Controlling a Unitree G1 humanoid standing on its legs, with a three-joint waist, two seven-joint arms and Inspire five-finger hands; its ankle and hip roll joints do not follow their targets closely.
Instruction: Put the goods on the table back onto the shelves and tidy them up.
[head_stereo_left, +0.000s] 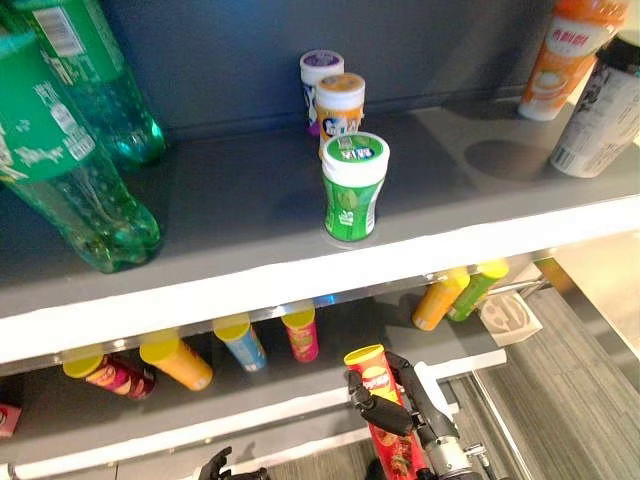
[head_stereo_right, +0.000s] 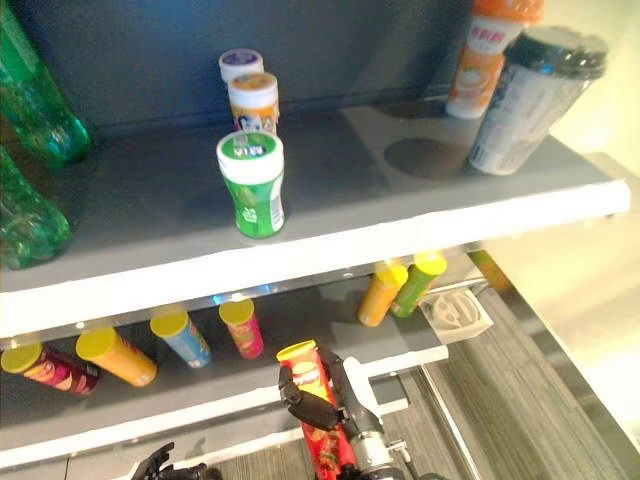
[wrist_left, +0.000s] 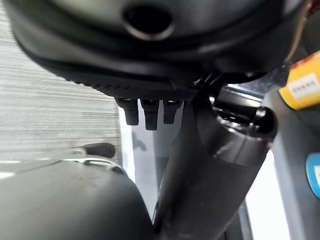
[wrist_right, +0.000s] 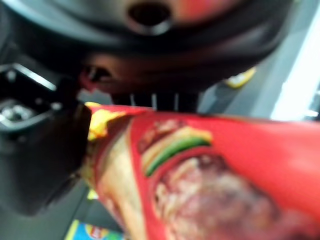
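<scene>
A grey two-tier shelf unit fills the scene against a dark back wall; the upper shelf (head_stereo_left: 250, 215) carries green bottles (head_stereo_left: 70, 170) at the robot's left, three small jars with a green jar (head_stereo_left: 354, 187) foremost, and an orange bottle (head_stereo_left: 565, 55) beside a dark-lidded cup (head_stereo_right: 530, 100) at the right; the lower shelf (head_stereo_left: 200, 410) holds chip cans standing upright with yellow lids on top, among them a blue can (head_stereo_left: 241, 342) and a pink can (head_stereo_left: 301, 333); the step in hand looks like shelving one more can; the right hand (head_stereo_left: 400, 405) has its fingers curled round a red chip can (head_stereo_left: 383, 410), held roughly upright just before the lower shelf's front edge; the next move, I judge, calls for keeping the can upright and standing it in the gap between the pink can and the orange can (head_stereo_left: 438, 300); the left hand (head_stereo_left: 215, 467) hangs low by the shelf's foot, its fingers too little shown to tell their state.
</scene>
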